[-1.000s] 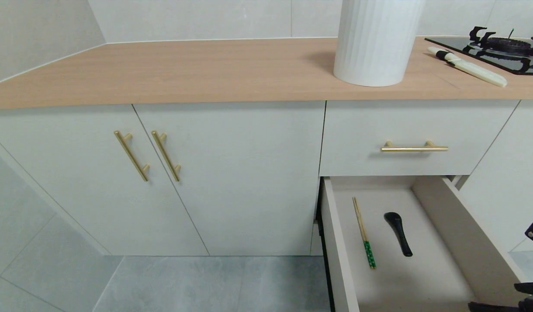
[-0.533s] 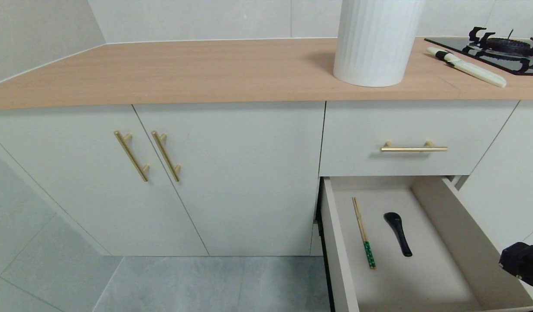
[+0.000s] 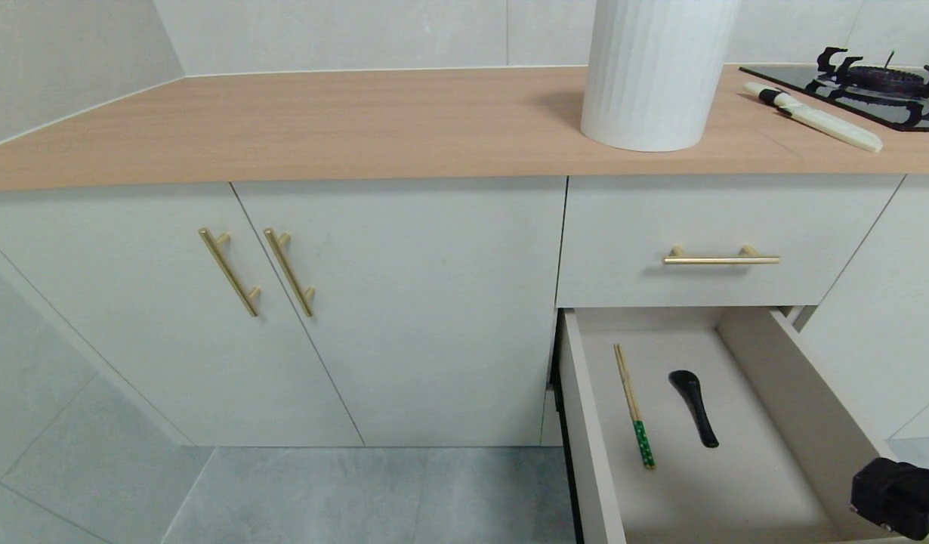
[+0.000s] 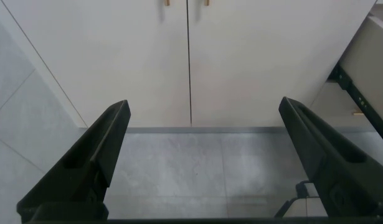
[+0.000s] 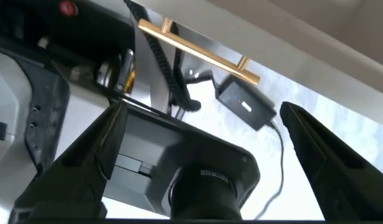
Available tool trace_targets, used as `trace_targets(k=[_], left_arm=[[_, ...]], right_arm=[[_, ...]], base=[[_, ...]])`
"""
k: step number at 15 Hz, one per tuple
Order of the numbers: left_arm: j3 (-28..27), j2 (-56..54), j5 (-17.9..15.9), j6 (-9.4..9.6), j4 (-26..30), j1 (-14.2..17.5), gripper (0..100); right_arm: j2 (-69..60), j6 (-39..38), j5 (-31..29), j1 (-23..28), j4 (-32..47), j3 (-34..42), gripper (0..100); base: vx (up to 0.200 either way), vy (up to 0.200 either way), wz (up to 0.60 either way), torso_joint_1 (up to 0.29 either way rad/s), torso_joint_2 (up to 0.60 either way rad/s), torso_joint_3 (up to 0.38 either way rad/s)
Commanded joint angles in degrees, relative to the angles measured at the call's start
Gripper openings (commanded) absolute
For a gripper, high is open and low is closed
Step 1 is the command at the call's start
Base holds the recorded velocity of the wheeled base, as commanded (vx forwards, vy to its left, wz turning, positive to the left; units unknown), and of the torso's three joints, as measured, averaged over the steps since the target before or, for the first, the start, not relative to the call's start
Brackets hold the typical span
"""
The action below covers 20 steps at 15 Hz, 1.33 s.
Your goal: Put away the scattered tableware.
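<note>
My left gripper (image 4: 203, 109) hangs with its jaws wide apart, closed cabinet doors (image 4: 253, 56) beyond them. My right gripper (image 5: 203, 112) is parted too, a gold handle (image 5: 200, 51) ahead. The head view adds chopsticks (image 3: 634, 408) and a black spoon (image 3: 693, 408) in the open drawer (image 3: 585, 423), and a knife (image 3: 812, 117) on the counter (image 3: 359, 121).

The chopsticks (image 3: 632, 404) are pale wood with green speckled ends; the spoon (image 3: 693, 406) is black. The drawer (image 3: 806, 412) is beige inside. The knife (image 3: 813, 116) is cream with a black band, the ribbed vase (image 3: 653, 72) white, the countertop (image 3: 359, 121) light wood grain, the handles (image 3: 721, 259) brass
</note>
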<state>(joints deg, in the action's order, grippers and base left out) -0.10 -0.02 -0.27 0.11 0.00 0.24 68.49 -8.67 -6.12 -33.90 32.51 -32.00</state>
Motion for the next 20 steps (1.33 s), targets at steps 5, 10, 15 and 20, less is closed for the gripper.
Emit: trace_targets(k=[5,10,15,20], left_arm=[[0.0,0.0,0.0,-0.02,0.0,0.0,100],[0.0,0.0,-0.1,-0.02,0.0,0.0,100],[0.0,0.0,0.0,-0.02,0.0,0.0,100],[0.0,0.0,0.0,0.07,0.0,0.0,100]], right_arm=[[11.3,-11.4,-2.7,0.2,-2.2,-3.2,100],[11.3,-14.5,-6.6,0.4,-11.1,-2.5,100],[15.0,-14.6,-9.6,2.3,-19.1,-1.0,100],[21.8,-13.9,-12.1,7.1,-32.3,-1.7,100]], base=[[0.0,0.0,0.0,0.0,0.0,0.0],[0.0,0.0,0.0,0.0,0.0,0.0],[0.0,0.0,0.0,0.0,0.0,0.0],[0.0,0.0,0.0,0.0,0.0,0.0]])
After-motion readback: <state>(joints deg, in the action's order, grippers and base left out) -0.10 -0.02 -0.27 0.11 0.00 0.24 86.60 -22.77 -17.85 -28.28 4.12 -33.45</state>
